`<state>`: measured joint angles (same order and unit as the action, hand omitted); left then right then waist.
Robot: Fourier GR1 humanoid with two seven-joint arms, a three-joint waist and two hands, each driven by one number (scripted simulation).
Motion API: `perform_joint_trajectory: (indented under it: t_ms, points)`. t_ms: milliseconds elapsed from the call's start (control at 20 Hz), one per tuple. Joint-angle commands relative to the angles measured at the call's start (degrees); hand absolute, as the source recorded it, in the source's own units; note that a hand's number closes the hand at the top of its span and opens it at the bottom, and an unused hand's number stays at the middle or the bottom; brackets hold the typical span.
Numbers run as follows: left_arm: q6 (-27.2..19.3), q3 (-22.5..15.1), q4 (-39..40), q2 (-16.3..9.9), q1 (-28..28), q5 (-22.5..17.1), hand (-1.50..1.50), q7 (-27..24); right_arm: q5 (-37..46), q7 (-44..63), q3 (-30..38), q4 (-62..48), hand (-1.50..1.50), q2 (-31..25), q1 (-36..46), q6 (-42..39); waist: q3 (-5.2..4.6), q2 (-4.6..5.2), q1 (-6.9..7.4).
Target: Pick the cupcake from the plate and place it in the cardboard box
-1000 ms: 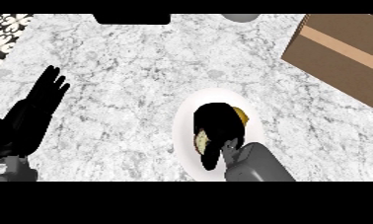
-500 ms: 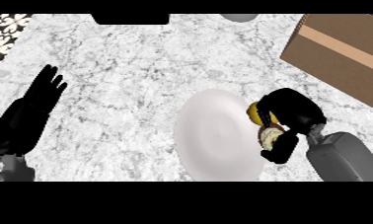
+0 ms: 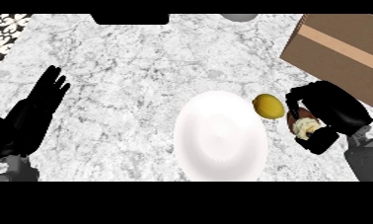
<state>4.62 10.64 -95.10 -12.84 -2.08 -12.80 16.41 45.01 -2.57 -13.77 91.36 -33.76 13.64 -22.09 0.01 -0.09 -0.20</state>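
The white plate [image 3: 218, 136] lies bare on the marble counter, front centre. My right hand [image 3: 328, 112] is just right of the plate, fingers curled round the cupcake [image 3: 304, 124], whose brown cup and pale frosting show under the fingers. The cardboard box [image 3: 335, 50] stands at the far right, just beyond this hand. A yellow lemon-like object [image 3: 269, 105] rests at the plate's right rim, between plate and hand. My left hand [image 3: 36, 112] rests open at the left edge, fingers up.
A dark object [image 3: 130, 18] sits at the counter's back edge, with a grey round thing [image 3: 239, 16] to its right. A patterned item [image 3: 13, 25] shows at the back left corner.
My right hand lifted the cupcake off the plate and carried it right, towards the box. The yellow object now shows beside the plate. The left hand has barely moved.
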Motion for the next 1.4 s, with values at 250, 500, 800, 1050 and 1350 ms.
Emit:
perform_joint_trajectory:
  t_ms: [250, 500, 800, 1050, 1350]
  points:
    - [0.08, 0.41, -3.77, 0.64, 4.35, -0.20, 0.00, 0.46, -9.00, 2.19, 13.79, 18.13, 1.50, -2.20, 1.44, -3.13, -0.04, -0.38, -0.30]
    - [1.10, 1.91, -1.53, -1.20, 1.06, -1.15, 0.00, 0.94, -14.89, 10.56, 23.97, 24.28, 1.50, -1.42, 4.00, -5.46, -0.04, -0.26, -0.64]
    - [-1.25, -0.57, 2.25, 1.98, -0.42, 2.72, 0.00, -1.64, -17.74, 17.98, 32.22, 22.38, 1.50, -4.90, 10.00, -9.92, -0.05, 0.01, -0.28]
    - [2.77, 0.55, 1.19, 0.16, 0.87, 0.28, 0.00, -2.06, -13.99, 15.75, 31.57, 6.91, 1.50, -6.40, 18.88, -5.98, -0.03, 0.24, 1.00]
    - [-0.04, -0.37, 0.64, 1.47, -2.29, 1.63, 0.00, 0.63, -8.04, 5.74, 28.29, -6.24, 1.50, -9.32, 22.48, -2.02, -0.02, 0.27, 1.10]
